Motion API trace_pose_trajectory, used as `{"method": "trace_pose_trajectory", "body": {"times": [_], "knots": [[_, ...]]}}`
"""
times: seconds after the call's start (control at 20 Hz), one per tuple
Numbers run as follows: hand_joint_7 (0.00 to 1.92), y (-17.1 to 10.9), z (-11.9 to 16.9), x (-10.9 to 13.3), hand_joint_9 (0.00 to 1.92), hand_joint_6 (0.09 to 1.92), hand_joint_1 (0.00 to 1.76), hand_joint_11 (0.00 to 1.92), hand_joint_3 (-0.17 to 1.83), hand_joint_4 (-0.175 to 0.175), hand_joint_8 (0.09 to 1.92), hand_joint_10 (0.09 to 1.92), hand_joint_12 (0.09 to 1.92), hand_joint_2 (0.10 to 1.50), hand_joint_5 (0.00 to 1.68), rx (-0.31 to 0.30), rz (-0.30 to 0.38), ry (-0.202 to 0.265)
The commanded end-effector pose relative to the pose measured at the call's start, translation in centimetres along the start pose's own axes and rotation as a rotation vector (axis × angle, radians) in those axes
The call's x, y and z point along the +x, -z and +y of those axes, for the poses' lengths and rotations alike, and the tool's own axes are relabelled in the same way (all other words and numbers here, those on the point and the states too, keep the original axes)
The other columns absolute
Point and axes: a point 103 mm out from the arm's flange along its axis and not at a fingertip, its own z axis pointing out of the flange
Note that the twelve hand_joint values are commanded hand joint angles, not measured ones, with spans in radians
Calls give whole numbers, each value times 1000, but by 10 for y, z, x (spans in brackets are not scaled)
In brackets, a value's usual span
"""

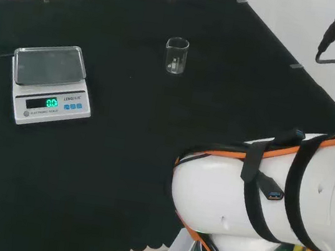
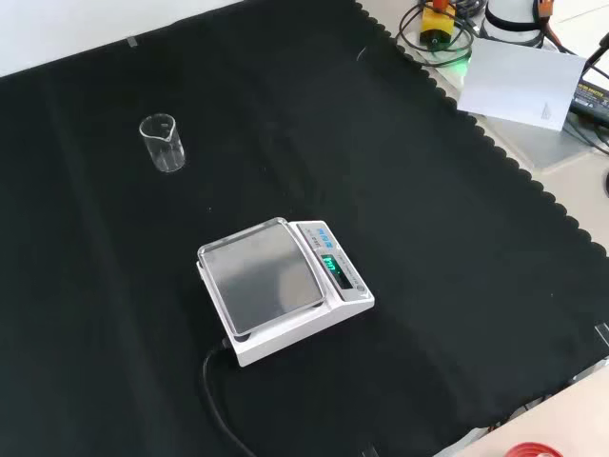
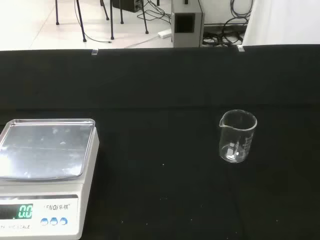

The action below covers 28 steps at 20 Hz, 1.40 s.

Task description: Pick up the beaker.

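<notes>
In the head view, a clear glass beaker [image 1: 176,55] is seen standing upright on the black-clothed surface [image 1: 117,168], its long axis vertical and its mouth turned upward; which way its spout faces cannot be told here. It stands apart from everything else, toward the far middle of the cloth, and well to its left and nearer the camera a white scale [image 1: 49,82] with a metal pan and a lit green display is placed. The arm's white links [image 1: 271,191], strapped with black bands and an orange cable, are seen at the right. In the front view, the beaker [image 2: 163,142] is found upright at the upper left of the cloth, with its pouring lip turned toward the view's right, and the scale [image 2: 282,287] lies well apart from it near the middle, a black cable [image 2: 217,400] running from it toward the bottom edge. In the wrist view, the beaker [image 3: 237,136] stands upright with its spout at the side facing the scale [image 3: 45,175], bare cloth lying between the two. The state of the fingers cannot be told.
</notes>
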Motion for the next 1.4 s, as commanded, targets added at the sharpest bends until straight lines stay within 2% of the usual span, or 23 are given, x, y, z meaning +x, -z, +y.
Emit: {"method": "trace_pose_trajectory", "body": {"times": [0.05, 0.2, 0.3, 0.4, 0.6, 0.7, 0.85, 0.95, 1.1, 1.4], "knots": [[250, -2, 3, -20, 411, 212, 626, 171, 447, 15, 693, 775, 1467, 566, 132, 6, -3, -12], [234, -6, 11, -54, 399, 93, 624, 133, 321, 16, 704, 795, 1552, 625, 171, 19, 6, -9], [232, -9, 16, -62, 397, 87, 624, 129, 295, 16, 706, 797, 1561, 638, 180, 26, 2, -6], [230, -17, 26, -57, 396, 87, 625, 128, 286, 16, 706, 798, 1563, 642, 183, 33, 16, -21], [218, -52, 59, -108, 377, 87, 627, 117, 273, 18, 703, 801, 1566, 647, 165, 56, 45, -40], [172, -72, 82, -147, 321, 87, 628, 80, 253, 23, 697, 818, 1575, 654, 128, 83, 35, -40], [108, -98, 109, -197, 270, 87, 631, 44, 232, 29, 691, 837, 1585, 661, 81, 48, 9, -69], [89, -114, 120, -190, 256, 87, 634, 30, 227, 30, 687, 840, 1586, 661, 67, 8, -32, -98], [71, -135, 135, -161, 244, 87, 640, 10, 220, 31, 684, 844, 1588, 660, 58, -44, -81, -131], [63, -172, 178, -96, 235, 87, 643, 0, 214, 30, 685, 851, 1592, 660, 59, -30, -166, -128]]}}
